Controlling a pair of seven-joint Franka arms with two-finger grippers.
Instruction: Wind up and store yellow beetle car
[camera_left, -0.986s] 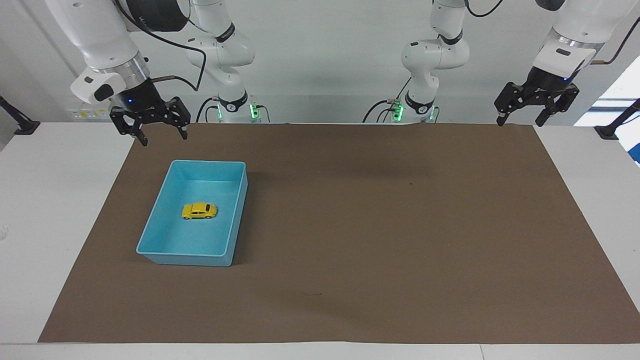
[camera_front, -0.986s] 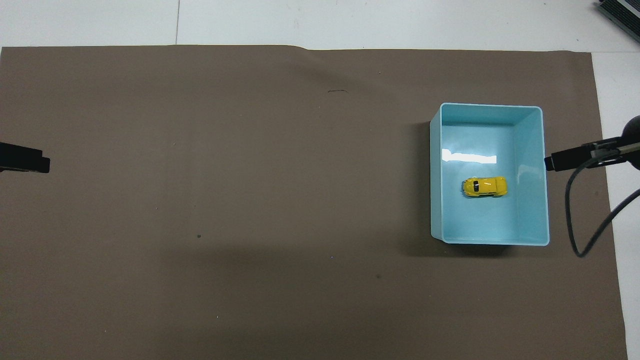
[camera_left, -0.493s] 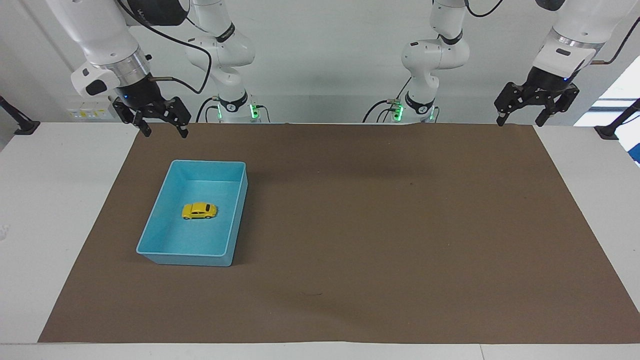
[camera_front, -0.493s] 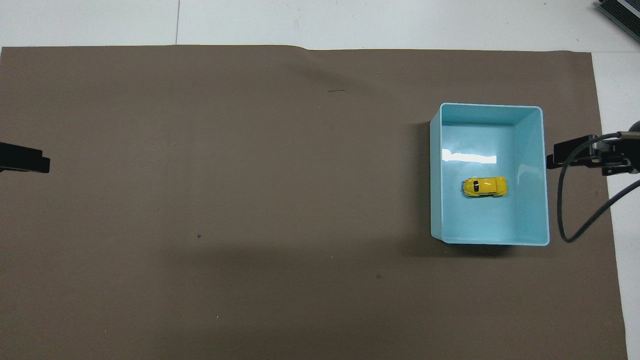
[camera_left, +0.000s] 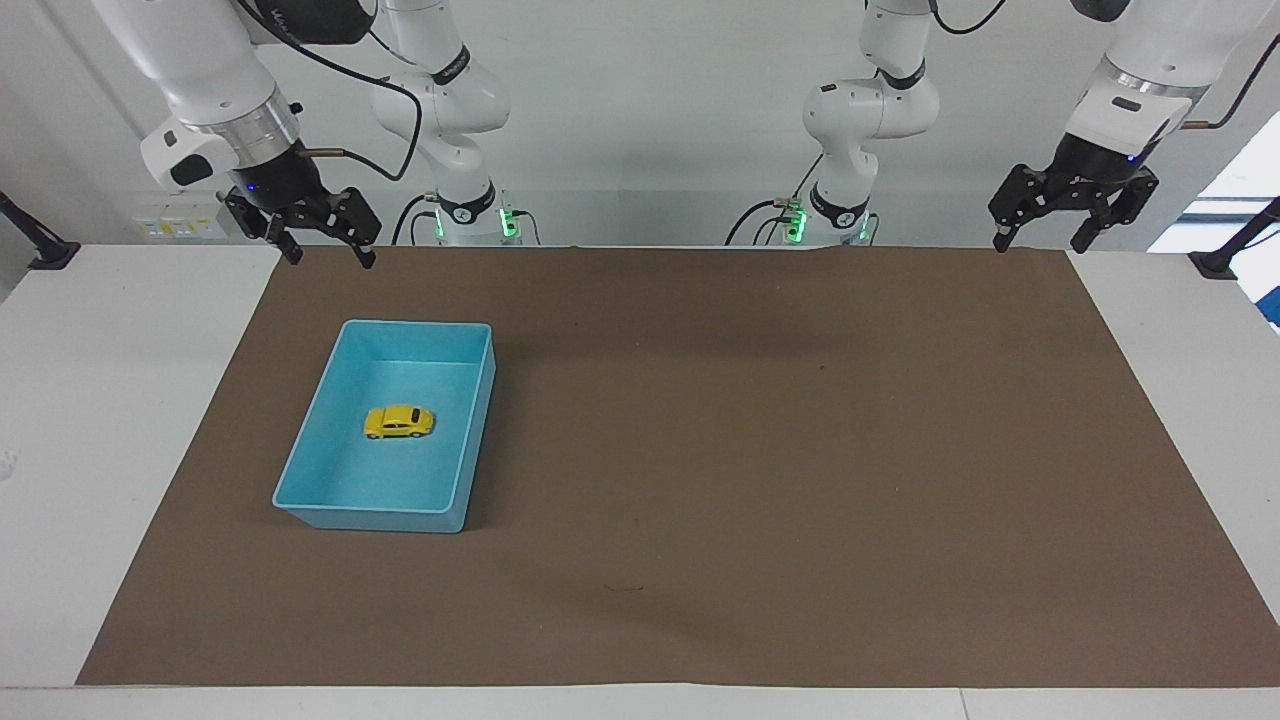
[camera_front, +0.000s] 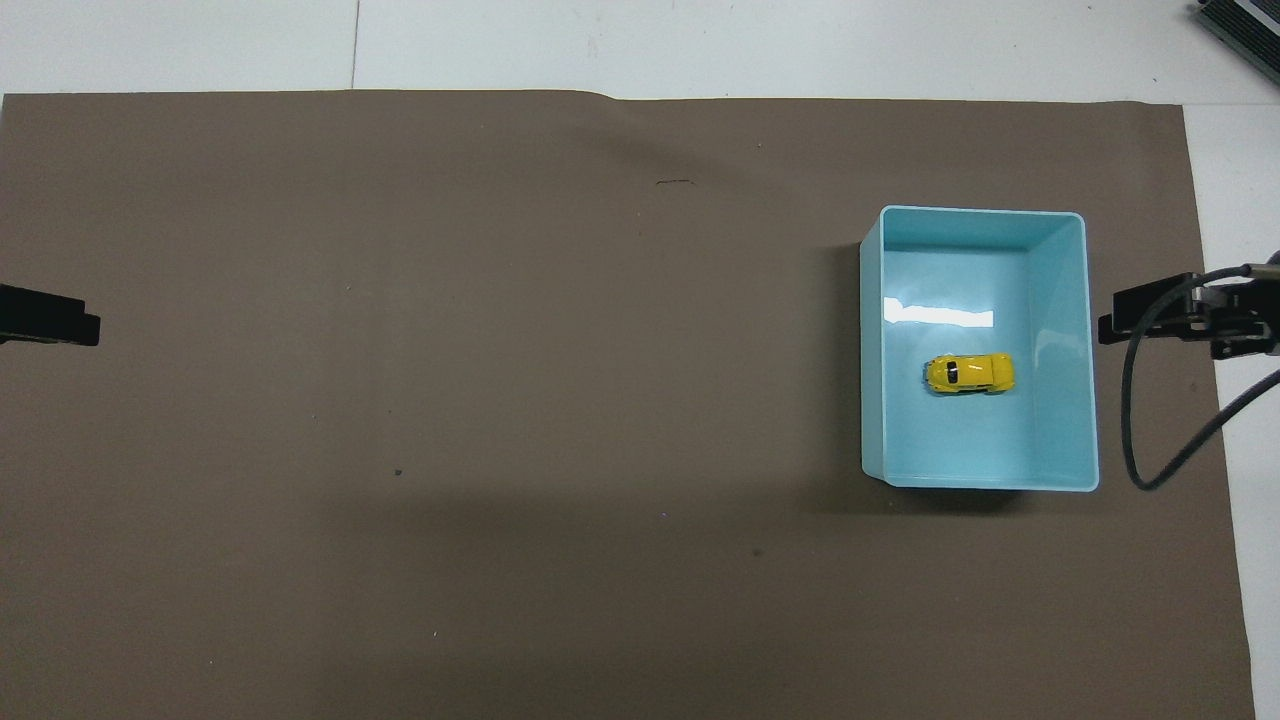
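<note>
Since a second ago the right claw (camera_left: 318, 243) has risen and drawn back toward its base, away from the light-blue bin (camera_left: 300, 462); car and bin have not shifted, and the left claw (camera_left: 1072, 222) has not moved

Right claw: up in the air over the middle of the mat's short side, at the right arm's end of the desk (camera_left: 130, 420), fingers spread, released, holding nothing. In the overhead view much of it (camera_front: 1140, 320) shows, just beside the bin wall

Left claw: waits raised over the middle of the mat's short side at the left arm's end, fingers spread, empty

Yellow beetle car (camera_left: 399, 422): sits upright on its wheels on the bin floor, about mid-bin, clear of all four walls. Seen also from above (camera_front: 969, 373), lying across the bin's short axis

Bin stands on the brown mat (camera_left: 760, 480), toward the right arm's end of the desk

Judgement: storing step looks done, the car lies in the bin and nothing grips it. Whether it was wound cannot be told from here. Step in hand reads as retreat of the right arm to rest. Next move calls for little: finish the pull-back without brushing the bin rim
</note>
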